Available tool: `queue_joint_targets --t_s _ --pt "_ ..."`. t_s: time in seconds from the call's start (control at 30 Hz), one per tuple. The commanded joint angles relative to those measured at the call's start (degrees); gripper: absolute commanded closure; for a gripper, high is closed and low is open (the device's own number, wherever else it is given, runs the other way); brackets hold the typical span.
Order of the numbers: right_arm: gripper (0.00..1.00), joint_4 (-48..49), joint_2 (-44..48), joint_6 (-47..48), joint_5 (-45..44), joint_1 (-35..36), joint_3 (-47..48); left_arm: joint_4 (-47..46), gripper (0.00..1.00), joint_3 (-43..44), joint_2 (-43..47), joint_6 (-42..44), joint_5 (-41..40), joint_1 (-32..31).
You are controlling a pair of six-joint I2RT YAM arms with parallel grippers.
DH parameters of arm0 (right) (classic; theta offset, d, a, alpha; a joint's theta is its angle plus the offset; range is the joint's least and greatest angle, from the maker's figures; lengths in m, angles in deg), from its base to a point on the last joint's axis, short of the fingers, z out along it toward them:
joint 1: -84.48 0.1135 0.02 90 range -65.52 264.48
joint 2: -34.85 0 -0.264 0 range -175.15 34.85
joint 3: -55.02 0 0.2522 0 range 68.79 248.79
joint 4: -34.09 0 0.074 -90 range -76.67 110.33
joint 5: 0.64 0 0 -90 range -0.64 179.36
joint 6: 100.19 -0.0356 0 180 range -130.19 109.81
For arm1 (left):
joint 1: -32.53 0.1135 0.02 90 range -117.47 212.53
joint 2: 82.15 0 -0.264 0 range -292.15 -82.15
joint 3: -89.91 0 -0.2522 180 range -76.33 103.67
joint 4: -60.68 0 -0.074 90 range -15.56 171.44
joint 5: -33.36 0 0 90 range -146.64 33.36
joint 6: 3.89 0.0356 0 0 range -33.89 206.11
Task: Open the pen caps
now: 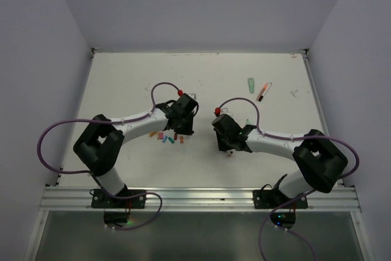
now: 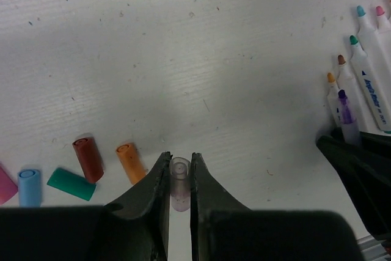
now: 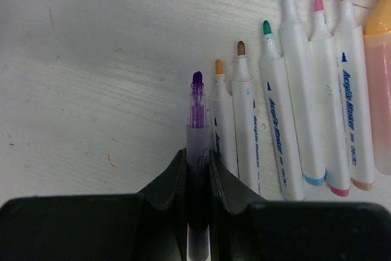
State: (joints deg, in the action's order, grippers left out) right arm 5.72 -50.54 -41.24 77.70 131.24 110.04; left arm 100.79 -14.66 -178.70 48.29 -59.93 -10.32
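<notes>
Light falls soft and even from above onto my table (image 1: 134, 77) in the top view: no hard glare, only faint blurred shadows under my left arm (image 1: 137, 120) and right arm (image 1: 275, 142), small things too tiny to resolve. My left wrist camera shows the surface bright and slightly washed, with dim shade ahead of my left gripper (image 2: 180, 162), whose black fingers (image 2: 146, 194) carry almost no detail; the translucent cap (image 2: 179, 183) between them looks soft. In my right wrist view the purple pen (image 3: 197, 108) is crisp at its tip and blurred near my right gripper (image 3: 197, 158), and the orange highlighter (image 3: 380, 59) glows overexposed at the edge.
</notes>
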Motion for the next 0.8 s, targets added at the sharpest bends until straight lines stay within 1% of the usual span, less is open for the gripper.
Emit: queue_joint_targets --t_s 0.0,0.13,0.27,0.4,0.43,0.5,0.53,0.63,0.73,0.77 --pt "0.92 -4.63 -0.31 -2.00 -6.09 -0.18 0.76 1.69 0.86 -0.50 -0.74 1.70 -1.02 -0.39" --pt "0.87 -5.17 -0.49 -2.00 -6.88 -0.36 0.93 2.92 0.84 -1.11 -2.23 2.05 -2.59 -0.30" --pt "0.81 -4.55 -0.57 -1.12 -5.83 -0.36 1.20 3.09 0.81 -1.73 -3.03 2.14 -3.48 -0.30" --pt "0.75 -3.23 0.56 -0.33 -4.78 -0.36 1.28 2.92 0.75 -1.73 -3.73 2.05 -3.39 -0.30" --pt "0.72 -2.97 0.83 -0.24 -4.43 -0.36 1.37 2.83 0.74 -1.73 -3.90 2.05 -3.30 -0.30" --pt "0.69 -2.70 1.79 0.02 -3.81 -0.27 1.55 2.83 0.71 -1.55 -3.91 2.05 -3.30 -0.30" --pt "0.66 -2.62 2.24 0.11 -3.37 -0.27 1.81 2.92 0.70 -1.47 -3.91 1.96 -3.30 -0.39" --pt "0.62 -2.79 3.91 0.37 -3.02 -0.27 2.69 3.01 0.67 -1.03 -3.56 1.79 -3.39 -0.30" --pt "0.56 -3.75 6.36 0.99 -3.45 -0.27 4.44 4.14 0.64 -0.06 -2.33 1.70 -3.83 -0.30" --pt "0.51 -4.19 6.98 1.34 -3.72 -0.18 5.06 4.50 0.62 0.81 -1.80 1.70 -4.09 -0.30"
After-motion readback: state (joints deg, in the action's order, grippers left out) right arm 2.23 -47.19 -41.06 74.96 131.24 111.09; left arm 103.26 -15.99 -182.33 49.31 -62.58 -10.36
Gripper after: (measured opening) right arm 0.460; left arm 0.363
